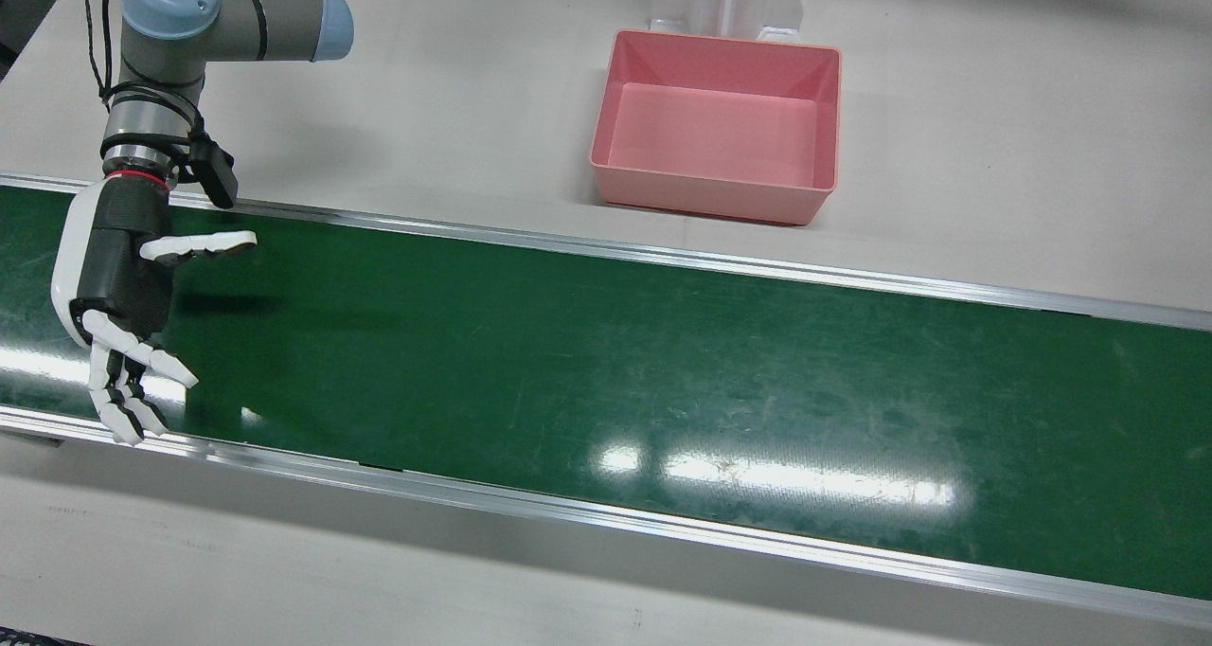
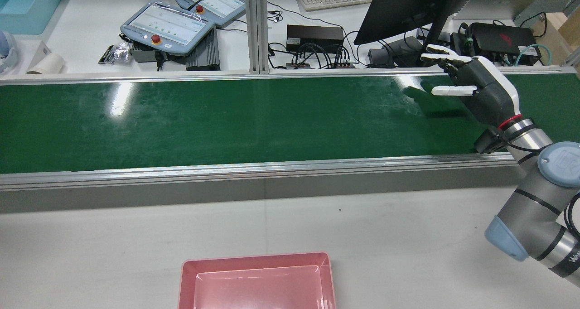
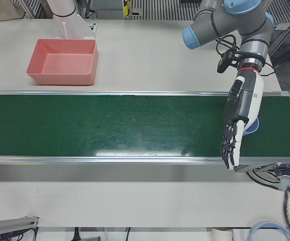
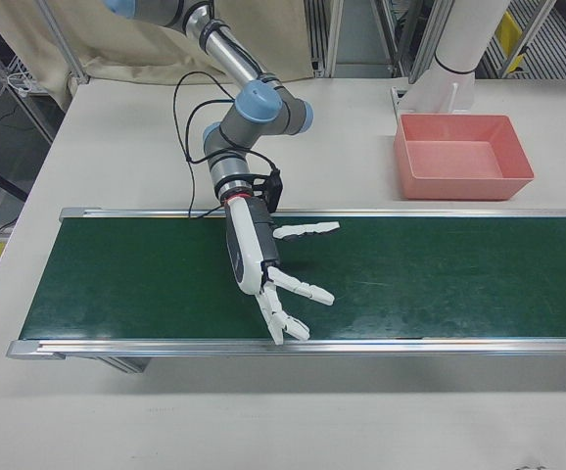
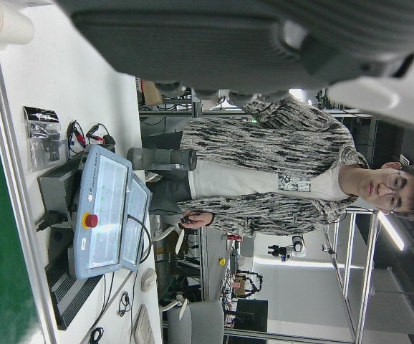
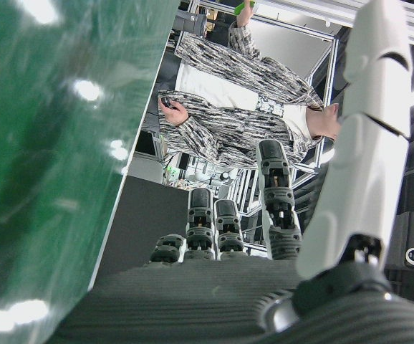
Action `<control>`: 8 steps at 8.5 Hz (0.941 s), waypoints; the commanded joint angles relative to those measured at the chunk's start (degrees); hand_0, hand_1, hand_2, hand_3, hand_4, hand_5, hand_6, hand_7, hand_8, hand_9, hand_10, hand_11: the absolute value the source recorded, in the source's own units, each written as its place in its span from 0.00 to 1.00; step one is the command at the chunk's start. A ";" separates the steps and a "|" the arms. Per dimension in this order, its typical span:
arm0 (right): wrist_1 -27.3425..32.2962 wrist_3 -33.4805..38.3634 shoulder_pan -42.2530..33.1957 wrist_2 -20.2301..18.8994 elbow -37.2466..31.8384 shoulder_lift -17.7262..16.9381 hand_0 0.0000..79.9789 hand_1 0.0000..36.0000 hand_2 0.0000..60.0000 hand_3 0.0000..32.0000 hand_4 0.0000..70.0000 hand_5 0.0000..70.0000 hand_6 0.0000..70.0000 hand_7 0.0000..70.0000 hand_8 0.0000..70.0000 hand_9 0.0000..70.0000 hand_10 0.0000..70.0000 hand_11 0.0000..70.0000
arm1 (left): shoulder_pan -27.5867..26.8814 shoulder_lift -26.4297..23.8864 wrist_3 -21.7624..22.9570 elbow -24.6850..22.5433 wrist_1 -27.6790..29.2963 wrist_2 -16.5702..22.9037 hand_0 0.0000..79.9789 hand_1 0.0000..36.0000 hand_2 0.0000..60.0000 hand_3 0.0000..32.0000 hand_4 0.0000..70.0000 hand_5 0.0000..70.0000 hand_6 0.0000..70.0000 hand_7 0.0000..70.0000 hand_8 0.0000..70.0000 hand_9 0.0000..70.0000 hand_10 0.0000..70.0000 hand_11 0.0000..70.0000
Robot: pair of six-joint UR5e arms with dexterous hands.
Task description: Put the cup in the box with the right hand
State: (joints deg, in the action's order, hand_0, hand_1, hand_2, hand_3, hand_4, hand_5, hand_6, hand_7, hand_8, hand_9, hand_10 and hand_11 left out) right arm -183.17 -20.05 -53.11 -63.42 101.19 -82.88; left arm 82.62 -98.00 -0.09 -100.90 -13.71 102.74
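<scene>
Waiting: right hand (image 1: 114, 277) hangs above the belt (image 1: 663, 362), fingers spread, holding nothing.
Cup: on the belt, partly hidden behind the left hand.
Box (image 1: 606, 120): beside the belt, empty.
Doing it well: I'd hold the fingers wide, low over the belt, and close only round the cup's wall.

I see bright, even overhead light. White glare patches sit on the green belt (image 1: 606, 362), strongest near its front edge. The right hand (image 1: 118, 277) throws a soft shadow onto that belt. The hand cameras are blurred close up.
</scene>
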 commanded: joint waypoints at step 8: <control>-0.17 -0.51 1.52 0.13 -0.64 0.44 0.65 0.38 0.06 0.00 0.39 0.08 0.09 0.32 0.18 0.32 0.05 0.09 | 0.00 -0.09 0.00 0.00 0.00 0.00 0.00 0.00 0.00 0.00 0.00 0.00 0.00 0.00 0.00 0.00 0.00 0.00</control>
State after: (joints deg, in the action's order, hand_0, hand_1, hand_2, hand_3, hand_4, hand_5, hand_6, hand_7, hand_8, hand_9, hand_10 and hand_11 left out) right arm -183.34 -20.48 -51.79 -63.27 100.68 -82.66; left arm 82.62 -98.07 -0.09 -100.89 -13.71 102.74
